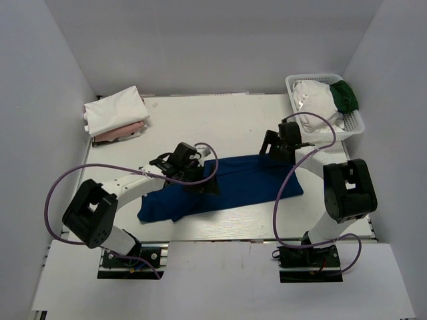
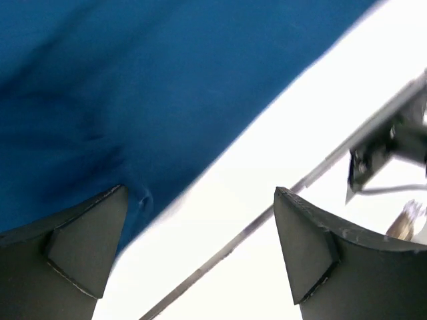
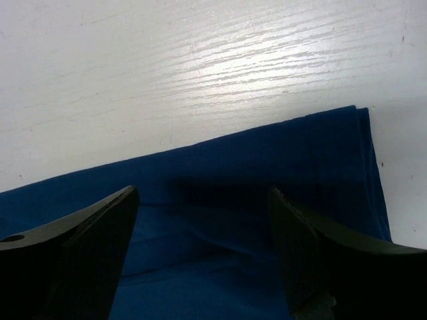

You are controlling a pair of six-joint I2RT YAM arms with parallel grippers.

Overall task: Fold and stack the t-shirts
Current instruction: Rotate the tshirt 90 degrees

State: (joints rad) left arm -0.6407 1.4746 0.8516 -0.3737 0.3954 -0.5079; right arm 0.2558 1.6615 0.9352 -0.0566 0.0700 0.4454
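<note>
Left gripper [image 1: 200,179] hangs low over the middle of the blue t-shirt [image 1: 250,175], fingers spread with nothing between them; in its wrist view [image 2: 200,193] one fingertip [image 2: 100,220] sits at the edge of the blue cloth [image 2: 133,87] and the other is over bare white table. Right gripper [image 1: 275,143] is also spread and holds nothing, at the far edge of the shirt toward its right end; its wrist view [image 3: 203,193] looks down on a folded corner of the blue cloth [image 3: 280,167] with both fingers above it, and whether they touch it cannot be told

The white table [image 1: 227,120] carries everything. The blue t-shirt is the biggest thing on it, a long band lying left to right across the near middle, wider and rumpled at its left end by the table's near edge, flatter at its right end

At the far right corner stands a white lattice basket [image 1: 313,76], holding a crumpled white t-shirt [image 1: 317,100] and a dark green t-shirt [image 1: 347,97] against its right side

At the far left corner lies a folded white t-shirt [image 1: 115,110] on top of a folded pale pink t-shirt [image 1: 127,131], well apart from the blue one
</note>
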